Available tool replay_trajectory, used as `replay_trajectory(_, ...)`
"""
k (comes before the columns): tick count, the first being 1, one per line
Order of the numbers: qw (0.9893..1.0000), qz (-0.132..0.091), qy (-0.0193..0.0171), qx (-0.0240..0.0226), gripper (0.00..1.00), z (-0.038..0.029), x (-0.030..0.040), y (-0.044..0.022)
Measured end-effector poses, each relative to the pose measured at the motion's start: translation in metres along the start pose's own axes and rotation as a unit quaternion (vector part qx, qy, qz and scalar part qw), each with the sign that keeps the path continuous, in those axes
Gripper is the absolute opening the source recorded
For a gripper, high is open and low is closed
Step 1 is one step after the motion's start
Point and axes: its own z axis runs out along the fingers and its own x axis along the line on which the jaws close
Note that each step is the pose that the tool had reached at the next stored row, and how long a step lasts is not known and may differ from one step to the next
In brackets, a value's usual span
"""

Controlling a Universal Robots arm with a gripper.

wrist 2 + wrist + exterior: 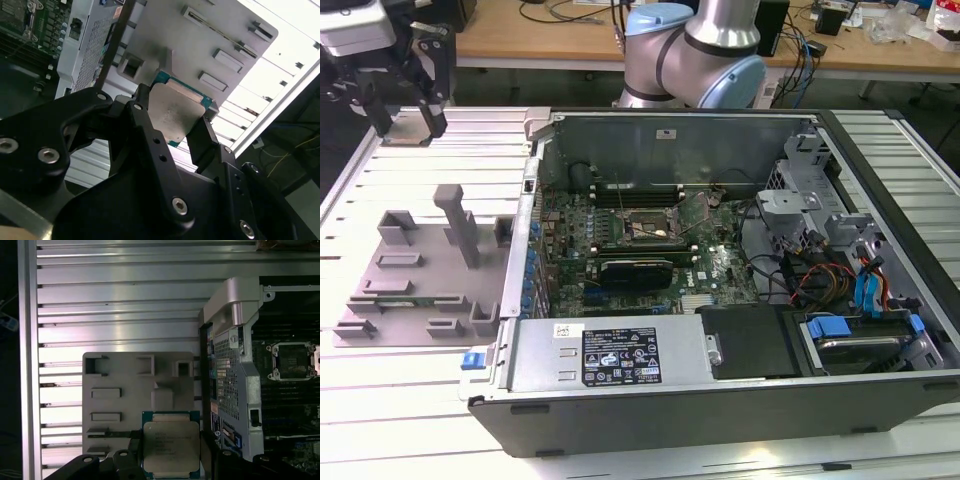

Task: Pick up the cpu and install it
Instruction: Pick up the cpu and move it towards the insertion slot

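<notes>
From my end a fair bit is hidden. In the second wrist view the black linkage (100, 150) covers the near part of the cpu (176, 114), leaving me its silvery lid and a thin strip of green edge. In the first wrist view the frame cuts off the chip's nearest edge. In the exterior view the tips hang dark at about ten o'clock, and what sits between them is too small for me to tell. Both wrist views settle it: the jaws are drawn narrow onto the cpu, with one of the fingers (147, 130) against each of two opposite sides and the lid facing the cameras. The chip is up off the bench (350, 190), held in the air over the grey fixture plate (130, 375). In the exterior view the jaws sit at roughly twelve o'clock from that plate. The open computer case (740, 400) lies just beside the plate at its three o'clock. The board's socket (650, 228) stands open well apart from the chip, around four o'clock from the jaws.
</notes>
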Motion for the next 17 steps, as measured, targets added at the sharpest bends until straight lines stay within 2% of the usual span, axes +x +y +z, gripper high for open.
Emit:
replay_trajectory(2, 1.0, 0.0, 0.0, 0.0, 0.55, 0.0002, -0.0054, 0.0002)
replay_trajectory(12, 1.0, 0.0, 0.0, 0.0, 0.55, 0.0007, -0.0232, 0.001)
replay_trajectory(17, 1.0, 0.0, 0.0, 0.0001, 0.55, 0.0011, -0.0369, 0.0016)
